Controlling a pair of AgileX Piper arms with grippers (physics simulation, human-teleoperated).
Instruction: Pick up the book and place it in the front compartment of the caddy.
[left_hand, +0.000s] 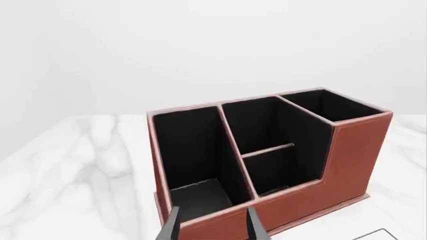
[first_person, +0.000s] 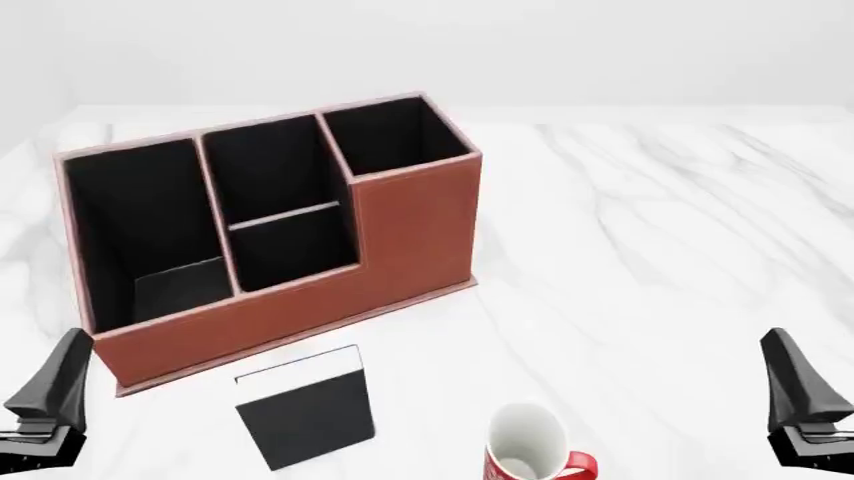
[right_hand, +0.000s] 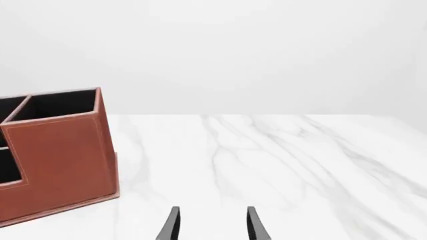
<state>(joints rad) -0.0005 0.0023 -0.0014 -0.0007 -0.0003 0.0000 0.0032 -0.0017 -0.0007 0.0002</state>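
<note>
While I look through the left wrist camera, the left gripper (left_hand: 212, 225) shows two dark fingertips spread apart with nothing between them. It faces the large reddish-brown leather-look caddy (left_hand: 347, 165), whose black-lined compartments open upward. The white corner of the book (left_hand: 377, 235) just shows at the frame's edge, on the white marbled table (left_hand: 73, 170).

From the front camera, the small thin black book with white page edges (first_person: 307, 408) stands upright on the table, just in front of the caddy's low front wall (first_person: 267, 320) and apart from it. Its cover appears to face roughly toward me, slightly skewed. The left gripper (first_person: 47, 405) sits at the lower left corner and the right gripper (first_person: 807, 410) at the lower right. I judge the book nearer the left arm, standing ahead of it and toward the middle. A white mug with a red handle (first_person: 531, 455) stands close beside the book on its right, so it crowds any approach from the right arm. The caddy's lower front compartments are the ones closest to the book.

Through the right wrist camera, the right gripper (right_hand: 212, 225) also has its fingertips parted and empty. It looks over bare marble, with the caddy's tall end (right_hand: 60, 160) off to one side. Neither book nor mug appears here. All around is plain pale grey backdrop.
</note>
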